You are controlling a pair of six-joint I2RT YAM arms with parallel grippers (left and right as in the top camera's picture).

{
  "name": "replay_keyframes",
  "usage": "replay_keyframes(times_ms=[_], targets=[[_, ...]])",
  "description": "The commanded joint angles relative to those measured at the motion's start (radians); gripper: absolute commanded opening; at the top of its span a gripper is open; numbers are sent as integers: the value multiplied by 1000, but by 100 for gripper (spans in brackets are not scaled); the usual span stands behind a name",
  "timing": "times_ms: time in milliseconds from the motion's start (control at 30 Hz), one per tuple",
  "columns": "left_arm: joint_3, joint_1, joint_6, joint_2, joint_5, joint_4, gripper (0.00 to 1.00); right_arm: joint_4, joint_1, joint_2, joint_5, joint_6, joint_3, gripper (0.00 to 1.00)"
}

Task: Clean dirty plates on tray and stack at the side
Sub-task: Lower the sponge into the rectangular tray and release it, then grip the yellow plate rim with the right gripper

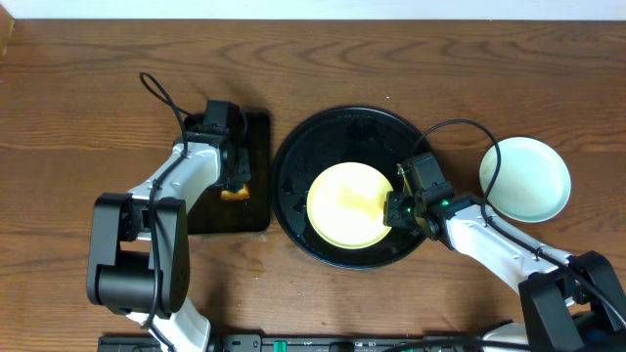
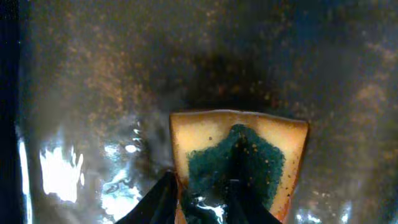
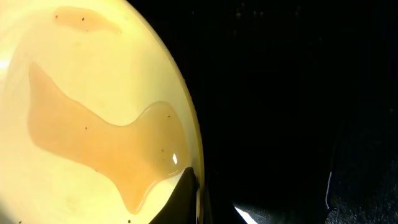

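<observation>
The pale yellow plate (image 1: 347,203) lies on the round black tray (image 1: 293,156). In the right wrist view the plate (image 3: 81,124) carries a thin pale-brown wet film. My right gripper (image 1: 399,207) is shut on its right rim, with one finger tip inside the rim (image 3: 198,186). A pale mint-green plate (image 1: 525,178) sits on the table to the right of the tray; I cannot tell if another lies under it. My left gripper (image 1: 235,181) is over the rectangular tray, partly open at the yellow-green sponge (image 2: 261,149), fingers (image 2: 202,186) at the sponge's near edge.
The small rectangular black tray (image 1: 256,210) left of the round tray is wet and speckled (image 2: 93,124). Cables loop over the table near both arms. Bare wooden table (image 1: 78,98) lies around the trays.
</observation>
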Motion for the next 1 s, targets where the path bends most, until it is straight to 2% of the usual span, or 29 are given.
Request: replay_keyframes(times_ms=[0,200,367,967], targets=[[5,-2,-6,24,23,-37,35,-11,13,24,-24,-4,-26,1],[25,-2,-6,-152,72,-74,43,-10,13,24,-24,-4,-26,1],[25,-2,-6,-256,72,-141,45,-7,13,24,-24,-4,-26,1],[20,-2,-14,-262,76,-252,47,45,-5,-4,-12,-17,-8,1]])
